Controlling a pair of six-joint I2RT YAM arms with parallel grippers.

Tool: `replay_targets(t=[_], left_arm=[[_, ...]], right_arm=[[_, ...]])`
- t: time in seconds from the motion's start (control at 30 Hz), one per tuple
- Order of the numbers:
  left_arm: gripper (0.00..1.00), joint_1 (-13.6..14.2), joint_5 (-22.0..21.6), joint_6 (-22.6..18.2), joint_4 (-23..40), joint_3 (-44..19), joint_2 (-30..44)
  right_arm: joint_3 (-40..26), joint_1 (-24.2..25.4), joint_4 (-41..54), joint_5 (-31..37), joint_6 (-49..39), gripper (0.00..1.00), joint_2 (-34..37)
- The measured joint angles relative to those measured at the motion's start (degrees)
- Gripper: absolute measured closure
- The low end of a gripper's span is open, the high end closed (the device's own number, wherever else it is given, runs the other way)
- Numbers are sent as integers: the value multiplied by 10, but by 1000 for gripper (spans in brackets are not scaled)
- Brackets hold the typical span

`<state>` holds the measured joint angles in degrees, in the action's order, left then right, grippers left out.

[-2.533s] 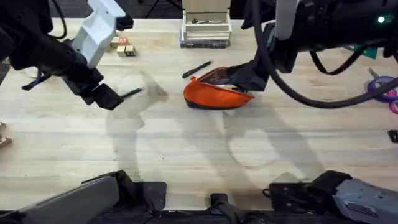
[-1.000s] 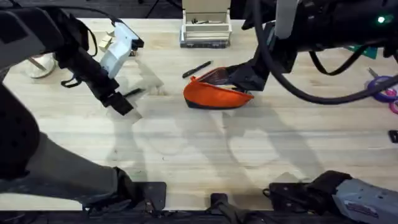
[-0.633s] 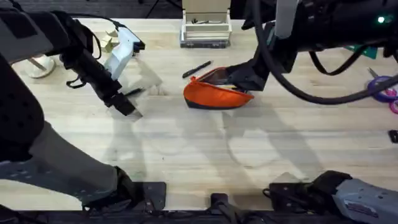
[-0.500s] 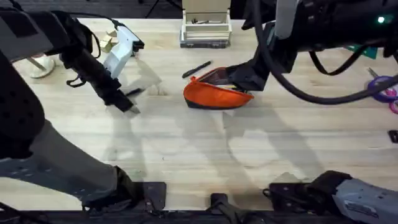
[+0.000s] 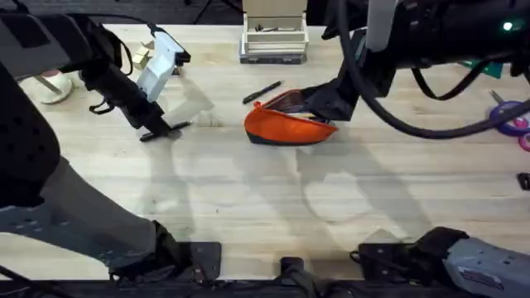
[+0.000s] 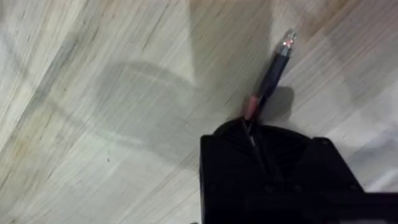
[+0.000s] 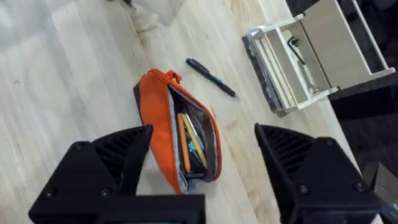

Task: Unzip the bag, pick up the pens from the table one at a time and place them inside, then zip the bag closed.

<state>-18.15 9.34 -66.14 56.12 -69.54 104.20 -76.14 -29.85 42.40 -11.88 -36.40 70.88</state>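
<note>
Nearest the arms' bases, the table (image 5: pixel 273 207) lies bare, its pale planks crossed by soft shadows. Farther out on the left, the left gripper (image 5: pixel 160 131) is down at the tabletop with its black fingers (image 6: pixel 273 168) closed together on a pen (image 6: pixel 268 78). In the left wrist view, that slim dark pen juts out from between the fingers and lies along the wood, its tip pointing away from the gripper.

At about the same depth, just right of centre, the bag (image 5: pixel 286 124) rests on the table, orange with a dark base. Its zipper is open: the right wrist view looks into the gap and shows pens or pencils already lying lengthwise inside. The right gripper (image 5: pixel 319 103) hovers over the bag's far right end; from the wrist camera its two black fingers (image 7: pixel 102 168) stand wide apart on either side of the bag, clamped on nothing.

Just beyond the bag's left end, a second pen (image 5: pixel 262 92) lies on the table at a slant, apart from the bag. Farther still, at the table's far edge, stands a white tray (image 5: pixel 273 37).
</note>
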Motion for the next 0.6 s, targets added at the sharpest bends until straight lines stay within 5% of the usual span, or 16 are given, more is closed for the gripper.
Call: replay_targets(t=[0.23,0.6], left_arm=[[959,15,15,28,63,-28,19],[959,105,21,73,143,-181,27]], right_arm=[[0,0,-2,0,0,4,-3],[0,0,-2,0,0,3,-63]])
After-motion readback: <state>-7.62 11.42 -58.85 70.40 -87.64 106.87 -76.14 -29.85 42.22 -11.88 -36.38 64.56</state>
